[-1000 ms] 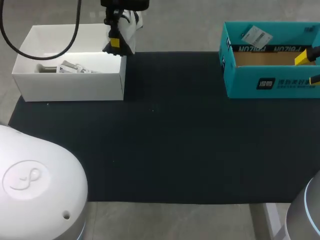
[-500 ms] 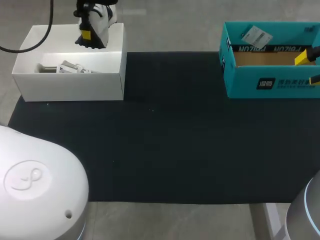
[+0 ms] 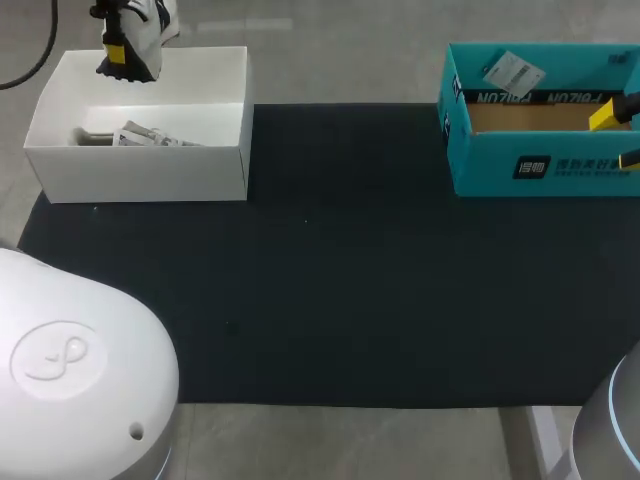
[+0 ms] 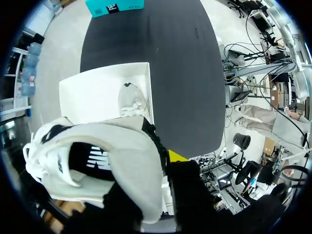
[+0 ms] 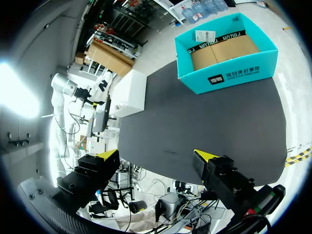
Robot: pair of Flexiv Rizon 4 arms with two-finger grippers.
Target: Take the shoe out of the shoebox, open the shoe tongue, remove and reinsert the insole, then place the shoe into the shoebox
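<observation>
My left gripper [image 3: 120, 55] is shut on a white shoe [image 3: 140, 25] and holds it in the air over the middle of the white box's far side. In the left wrist view the held shoe [image 4: 92, 165] fills the space ahead of the fingers, with one yellow fingertip [image 4: 176, 156] showing beside it. A second pale shoe [image 4: 132, 103] lies inside the white box [image 4: 92, 87] below. The teal shoebox [image 3: 540, 165] stands at the far right, and my right gripper [image 3: 620, 136] is open at its right end. The right gripper [image 5: 156, 156] has nothing between its fingers.
A black mat [image 3: 350, 280] covers the table between the two boxes. A white tag [image 3: 512, 70] hangs on the teal shoebox's far wall. The teal shoebox [image 5: 226, 53] has a brown cardboard floor and nothing else inside.
My left gripper has carried the white shoe leftward and farther back, from the white box's right far corner to the middle of its far side. The right arm has not moved.
</observation>
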